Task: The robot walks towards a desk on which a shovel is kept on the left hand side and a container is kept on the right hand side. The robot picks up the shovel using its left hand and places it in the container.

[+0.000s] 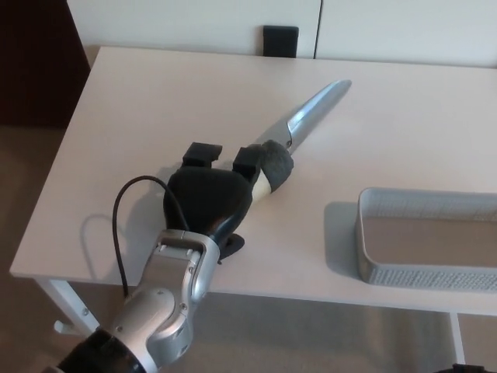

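My left hand (208, 194) is shut on the shovel's handle, holding it above the white desk (155, 109). The shovel (299, 128) has a pale wooden handle with a black collar and a silver metal blade. The blade points up and to the right, turned nearly edge-on to the camera. The grey container (427, 237) sits at the desk's right front, lower right of the blade tip and apart from it. Its inside looks empty. My right hand does not show.
A black cable (124, 225) loops from my left wrist. A small black object (280, 40) sits against the wall behind the desk. The desk's front edge runs just below my hand, with floor beyond it.
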{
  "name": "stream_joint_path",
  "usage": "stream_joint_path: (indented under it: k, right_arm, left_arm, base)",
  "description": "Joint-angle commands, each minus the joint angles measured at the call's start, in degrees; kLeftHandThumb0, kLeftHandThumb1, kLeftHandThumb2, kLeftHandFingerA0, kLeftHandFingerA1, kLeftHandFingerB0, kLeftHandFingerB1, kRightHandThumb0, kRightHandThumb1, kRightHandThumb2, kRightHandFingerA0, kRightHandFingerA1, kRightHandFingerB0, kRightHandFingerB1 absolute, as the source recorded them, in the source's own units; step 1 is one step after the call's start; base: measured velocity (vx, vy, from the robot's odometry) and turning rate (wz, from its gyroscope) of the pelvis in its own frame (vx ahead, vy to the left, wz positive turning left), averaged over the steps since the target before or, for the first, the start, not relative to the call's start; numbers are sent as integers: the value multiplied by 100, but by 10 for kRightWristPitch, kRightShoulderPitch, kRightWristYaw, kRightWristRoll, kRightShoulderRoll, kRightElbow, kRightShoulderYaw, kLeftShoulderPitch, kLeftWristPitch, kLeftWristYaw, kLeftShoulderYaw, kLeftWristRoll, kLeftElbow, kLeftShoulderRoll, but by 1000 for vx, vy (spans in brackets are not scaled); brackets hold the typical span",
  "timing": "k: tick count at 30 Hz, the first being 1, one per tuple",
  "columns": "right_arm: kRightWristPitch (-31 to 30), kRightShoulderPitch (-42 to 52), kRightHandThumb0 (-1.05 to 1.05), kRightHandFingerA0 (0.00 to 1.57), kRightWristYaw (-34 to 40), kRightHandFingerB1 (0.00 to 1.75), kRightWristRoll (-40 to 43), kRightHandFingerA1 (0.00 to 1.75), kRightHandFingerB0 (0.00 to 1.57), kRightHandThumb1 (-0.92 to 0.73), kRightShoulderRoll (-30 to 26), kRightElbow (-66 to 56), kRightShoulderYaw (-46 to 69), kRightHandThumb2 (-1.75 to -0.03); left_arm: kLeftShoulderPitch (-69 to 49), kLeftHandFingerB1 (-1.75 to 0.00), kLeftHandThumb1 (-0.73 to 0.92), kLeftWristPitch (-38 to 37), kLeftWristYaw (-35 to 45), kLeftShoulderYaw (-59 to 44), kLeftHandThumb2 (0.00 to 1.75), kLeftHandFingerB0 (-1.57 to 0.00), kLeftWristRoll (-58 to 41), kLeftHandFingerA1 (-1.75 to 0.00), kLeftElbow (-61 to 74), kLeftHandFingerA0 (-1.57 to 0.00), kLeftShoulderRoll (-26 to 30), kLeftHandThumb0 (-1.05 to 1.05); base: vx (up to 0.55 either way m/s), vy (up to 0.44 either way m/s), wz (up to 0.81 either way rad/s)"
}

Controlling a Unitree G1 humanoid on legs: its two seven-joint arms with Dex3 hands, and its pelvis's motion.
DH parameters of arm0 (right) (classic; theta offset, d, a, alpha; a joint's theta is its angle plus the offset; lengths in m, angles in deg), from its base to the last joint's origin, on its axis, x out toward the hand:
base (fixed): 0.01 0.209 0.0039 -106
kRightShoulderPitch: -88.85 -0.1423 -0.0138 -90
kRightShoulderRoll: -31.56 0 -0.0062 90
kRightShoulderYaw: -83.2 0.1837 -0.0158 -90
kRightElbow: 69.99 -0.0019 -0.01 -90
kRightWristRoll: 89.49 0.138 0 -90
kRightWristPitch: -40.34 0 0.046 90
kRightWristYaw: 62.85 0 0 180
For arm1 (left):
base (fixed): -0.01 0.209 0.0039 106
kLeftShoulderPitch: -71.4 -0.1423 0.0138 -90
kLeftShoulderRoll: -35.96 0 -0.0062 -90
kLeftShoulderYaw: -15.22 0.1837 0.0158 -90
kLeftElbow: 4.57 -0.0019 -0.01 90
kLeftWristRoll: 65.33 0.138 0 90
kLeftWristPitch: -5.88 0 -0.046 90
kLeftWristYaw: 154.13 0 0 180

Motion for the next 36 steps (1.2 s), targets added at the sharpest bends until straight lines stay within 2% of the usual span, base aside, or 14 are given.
stream_joint_path:
  k: [1,9,10,11,19,20,27,29,30,32,33,34,35,36]
  right_arm:
    - [8,4,-56,68,-8,55,-9,63,49,-45,-16,-14,0,-82]
    - [7,-2,-56,65,-13,56,-7,62,49,-44,-14,-13,3,-82]
    - [11,-2,-56,66,-13,56,-10,63,49,-45,-16,-12,1,-82]
    - [12,-2,-56,67,-14,56,-9,63,49,-45,-15,-11,2,-82]
    - [-4,-3,-56,64,-17,55,-10,61,48,-45,-18,-20,2,-81]
    - [-3,-3,-56,65,-20,55,-9,61,48,-45,-19,-20,1,-81]
    - [4,-8,-57,65,-28,54,-14,60,49,-45,-26,-14,-3,-82]
    - [-2,-9,-57,65,-29,54,-17,60,49,-45,-29,-18,-6,-82]
    - [3,-7,-53,71,-32,41,-17,48,54,-57,-30,-18,-8,-58]
    - [7,-7,-54,72,-32,41,-24,47,55,-57,-34,-18,-14,-58]
    - [8,-7,-54,72,-34,41,-24,47,56,-56,-35,-18,-14,-55]
    - [7,-8,-54,72,-33,41,-23,47,56,-56,-34,-18,-14,-55]
    - [9,-10,-54,71,-36,42,-25,47,55,-57,-36,-19,-18,-58]
    - [9,-10,-54,71,-36,42,-25,47,55,-57,-36,-19,-18,-58]
  left_arm:
    - [-11,-19,30,19,-39,-6,70,-5,34,-41,-10,-1,-5,-46]
    - [-6,-21,34,9,-66,-11,67,-9,36,-44,-43,-5,-18,-54]
    - [-8,-26,42,7,-69,-13,52,-7,33,-38,-43,-11,-21,-49]
    - [-7,-17,35,3,-75,-15,66,-13,30,-46,-49,-10,-23,-57]
    - [9,-20,38,-4,-90,-25,53,-7,21,-39,-92,-15,-42,-48]
    - [10,-24,30,-2,-83,-29,71,-2,16,-47,-94,-8,-46,-44]
    - [27,-25,32,2,-64,-53,70,-4,-6,-45,-124,-8,-66,-46]
    - [31,-20,37,2,-46,-68,54,-7,-24,-36,-130,-11,-76,-46]
    - [33,-20,35,6,-23,-76,62,-6,-36,-39,-130,-8,-80,-52]
    - [43,-26,36,6,17,-96,66,-5,-64,-43,-135,-14,-89,-55]
    - [48,-49,18,6,38,-107,80,0,-80,-50,-141,-3,-95,-32]
    - [53,-49,18,6,49,-109,80,0,-85,-50,-147,-3,-96,-32]
    - [53,-34,35,-4,51,-122,65,-9,-99,-45,-153,-22,-95,-59]
    - [53,-34,35,-4,52,-123,65,-9,-98,-45,-154,-22,-96,-59]
  base:
    - [0,0,0]
    - [0,0,0]
    - [0,0,0]
    - [0,0,0]
    - [0,0,0]
    - [0,0,0]
    - [0,0,0]
    - [0,0,0]
    - [0,0,0]
    - [0,0,0]
    - [0,0,0]
    - [0,0,0]
    - [0,0,0]
    - [0,0,0]
